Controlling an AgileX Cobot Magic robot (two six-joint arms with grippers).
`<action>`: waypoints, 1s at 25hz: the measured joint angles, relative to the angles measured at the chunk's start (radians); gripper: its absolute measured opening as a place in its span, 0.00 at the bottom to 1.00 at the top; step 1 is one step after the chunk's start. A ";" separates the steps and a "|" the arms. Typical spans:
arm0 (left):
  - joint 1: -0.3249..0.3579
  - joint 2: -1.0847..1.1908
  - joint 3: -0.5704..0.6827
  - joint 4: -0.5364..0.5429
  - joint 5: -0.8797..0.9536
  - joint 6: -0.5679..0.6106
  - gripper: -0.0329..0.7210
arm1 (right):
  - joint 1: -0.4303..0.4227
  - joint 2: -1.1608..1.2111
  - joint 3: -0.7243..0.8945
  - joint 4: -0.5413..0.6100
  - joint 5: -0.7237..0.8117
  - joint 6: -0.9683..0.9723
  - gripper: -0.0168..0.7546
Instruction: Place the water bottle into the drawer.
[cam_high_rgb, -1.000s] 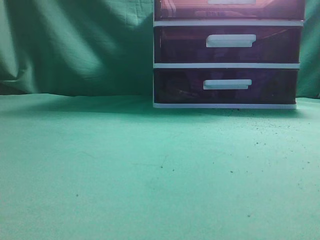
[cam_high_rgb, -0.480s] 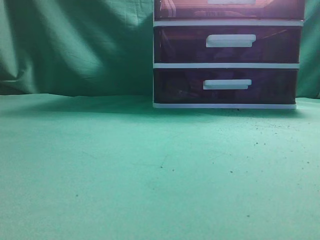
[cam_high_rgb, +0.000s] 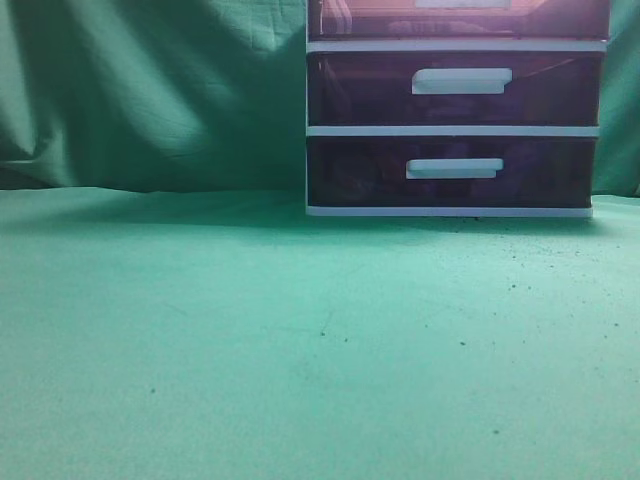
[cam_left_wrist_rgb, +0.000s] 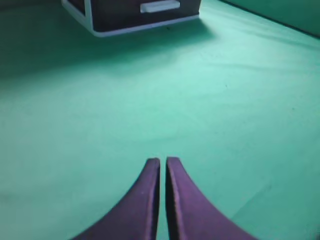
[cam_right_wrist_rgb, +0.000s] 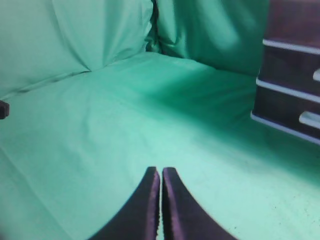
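Note:
The white-framed drawer unit (cam_high_rgb: 455, 130) stands at the back right on the green cloth. Its top drawer (cam_high_rgb: 380, 20), with a reddish-purple front and a white handle, is cut off by the top edge and sits flush with the frame. The water bottle is out of view in every frame. My left gripper (cam_left_wrist_rgb: 163, 161) is shut and empty above bare cloth, with the unit's bottom corner (cam_left_wrist_rgb: 135, 17) far ahead. My right gripper (cam_right_wrist_rgb: 161, 171) is shut and empty over the cloth, with the unit (cam_right_wrist_rgb: 290, 100) ahead at the right. Neither gripper shows in the exterior view.
Two darker purple drawers (cam_high_rgb: 455, 88) (cam_high_rgb: 450, 170) with white handles sit lower in the unit. A green cloth (cam_high_rgb: 300, 340) covers the table and a green curtain (cam_high_rgb: 150, 90) hangs behind. A small dark object (cam_right_wrist_rgb: 3, 109) pokes in at the left edge of the right wrist view.

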 joint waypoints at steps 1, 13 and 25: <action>0.000 0.000 0.009 -0.002 -0.003 0.000 0.04 | 0.000 0.000 0.008 0.005 0.000 0.000 0.02; 0.000 0.000 0.021 -0.012 -0.025 0.000 0.04 | 0.000 0.000 0.012 -0.023 -0.013 -0.039 0.02; 0.000 0.000 0.021 -0.013 -0.025 0.000 0.04 | -0.362 -0.133 0.246 -0.226 -0.242 0.179 0.02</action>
